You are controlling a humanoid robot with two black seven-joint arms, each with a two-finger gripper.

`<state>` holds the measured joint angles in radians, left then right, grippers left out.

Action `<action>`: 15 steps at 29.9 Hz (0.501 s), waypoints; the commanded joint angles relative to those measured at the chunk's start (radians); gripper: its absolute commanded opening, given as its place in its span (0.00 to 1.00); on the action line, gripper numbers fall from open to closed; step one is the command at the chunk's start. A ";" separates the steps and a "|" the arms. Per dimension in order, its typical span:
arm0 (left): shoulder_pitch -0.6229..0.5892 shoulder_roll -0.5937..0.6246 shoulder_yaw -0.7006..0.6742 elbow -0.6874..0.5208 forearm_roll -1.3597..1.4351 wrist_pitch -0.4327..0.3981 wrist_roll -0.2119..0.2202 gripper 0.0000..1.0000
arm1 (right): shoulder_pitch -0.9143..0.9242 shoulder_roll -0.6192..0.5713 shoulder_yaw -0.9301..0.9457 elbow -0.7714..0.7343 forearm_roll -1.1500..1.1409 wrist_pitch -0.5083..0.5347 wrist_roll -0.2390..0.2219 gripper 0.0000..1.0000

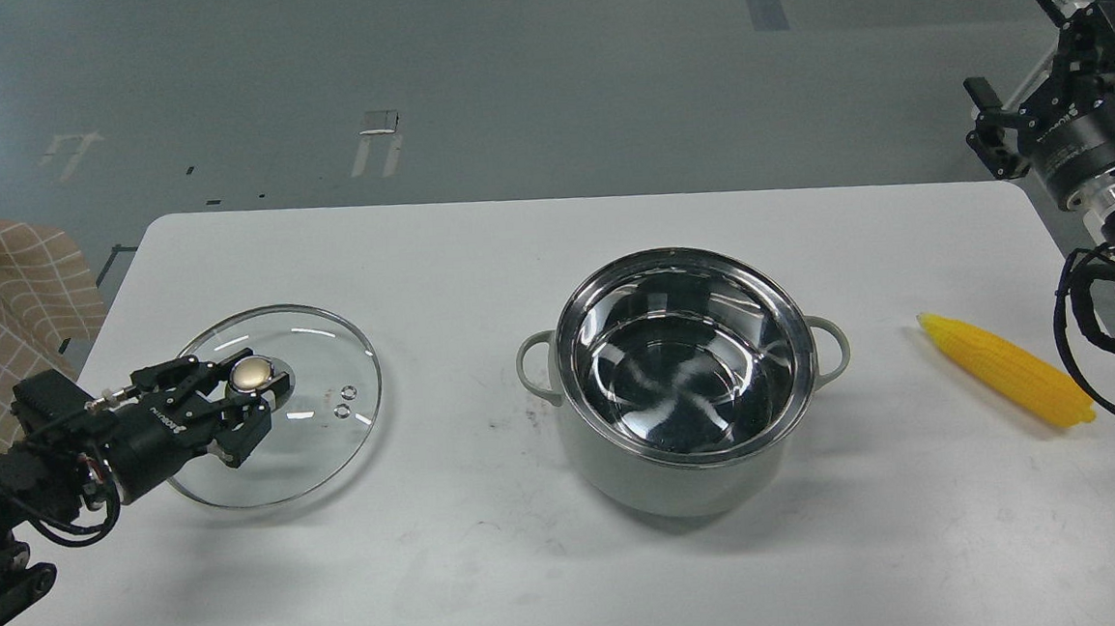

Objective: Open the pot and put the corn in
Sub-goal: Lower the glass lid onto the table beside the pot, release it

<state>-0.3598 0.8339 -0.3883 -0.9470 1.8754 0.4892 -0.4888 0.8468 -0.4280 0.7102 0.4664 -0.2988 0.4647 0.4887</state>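
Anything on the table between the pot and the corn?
No. In the head view, only bare white table lies between the pot and the corn.

We see an evenly lit, fairly bright scene under diffuse overhead light. The white surface is near overexposure yet keeps its smudges visible. Shadows are soft and short: a pale one spreads beneath the pot toward the near edge, and another lies beside the corn. The pot's steel interior mirrors streaked highlights, and thin glare arcs run along the glass lid. Focus is sharp throughout, with slight bowing at the surface's far edge.
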 commanded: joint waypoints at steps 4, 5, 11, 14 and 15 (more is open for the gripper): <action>0.004 -0.036 0.002 0.039 -0.002 -0.001 0.000 0.19 | -0.002 0.003 0.000 0.000 0.000 -0.006 0.000 0.99; 0.005 -0.036 0.002 0.039 -0.004 -0.001 0.000 0.23 | -0.002 0.003 0.000 0.000 0.000 -0.006 0.000 0.99; 0.007 -0.038 0.002 0.048 -0.002 -0.001 0.000 0.63 | -0.002 0.002 0.000 0.000 0.000 -0.006 0.000 1.00; 0.007 -0.048 0.002 0.060 -0.002 -0.001 0.000 0.69 | -0.002 0.002 0.000 0.000 0.000 -0.006 0.000 0.99; 0.007 -0.048 0.002 0.060 -0.002 -0.001 0.000 0.72 | -0.002 0.002 0.000 0.000 0.000 -0.006 0.000 0.99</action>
<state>-0.3529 0.7896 -0.3865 -0.8918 1.8715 0.4892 -0.4886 0.8451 -0.4260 0.7102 0.4663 -0.2992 0.4586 0.4887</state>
